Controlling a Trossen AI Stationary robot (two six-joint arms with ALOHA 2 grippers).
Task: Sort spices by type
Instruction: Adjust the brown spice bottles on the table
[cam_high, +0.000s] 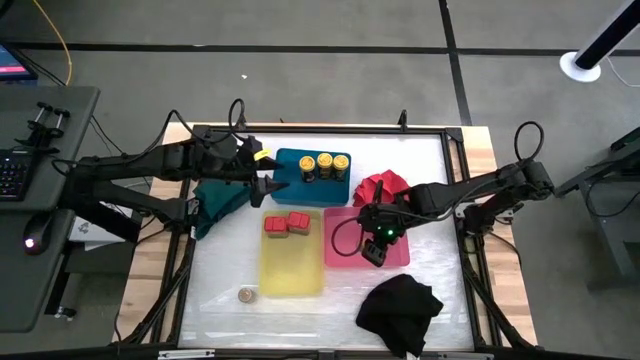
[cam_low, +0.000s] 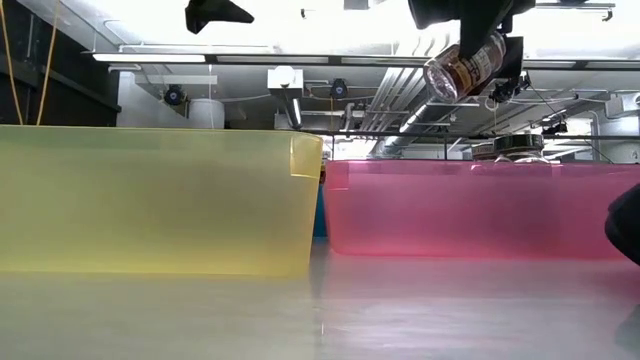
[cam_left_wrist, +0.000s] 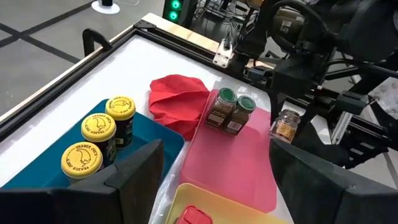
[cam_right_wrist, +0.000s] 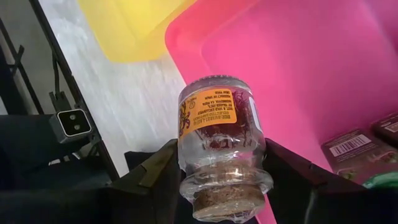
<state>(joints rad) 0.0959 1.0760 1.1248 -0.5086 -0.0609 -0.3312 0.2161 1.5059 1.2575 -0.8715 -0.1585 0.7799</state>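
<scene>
Clamped between the dark fingers of the right gripper (cam_right_wrist: 217, 180), a small clear glass jar with an orange label and a cork stopper (cam_right_wrist: 221, 146) hangs in the air above the translucent pink plastic tray (cam_high: 340, 255), which sits toward the right side of the table beside the translucent yellow plastic tray (cam_high: 290, 275). Doing this step well looks to be a matter of lowering the jar inside the pink tray's walls before the fingers part, and setting it on bare floor clear of the two green-lidded brown spice jars (cam_left_wrist: 230, 111) that already stand touching each other near the tray's far end. The jar is held tilted, so levelling it first would probably keep it from toppling or rolling on release. In the yellow tray, two red square-lidded jars (cam_high: 286, 224) sit at the far end, and off its near-left corner a lone silvery-lidded jar (cam_high: 247, 295) waits on the white table surface (cam_high: 220, 270), apparently unsorted as yet. A crumpled black cloth (cam_high: 400, 310) lies at the table's near edge. Farther back, the left gripper (cam_high: 268, 170) hovers with its fingers spread and empty at the left edge of the dark blue tray (cam_high: 290, 185), where three yellow round-lidded jars (cam_high: 325, 164) stand in a row. A red cloth (cam_high: 385, 186) lies past the pink tray.
</scene>
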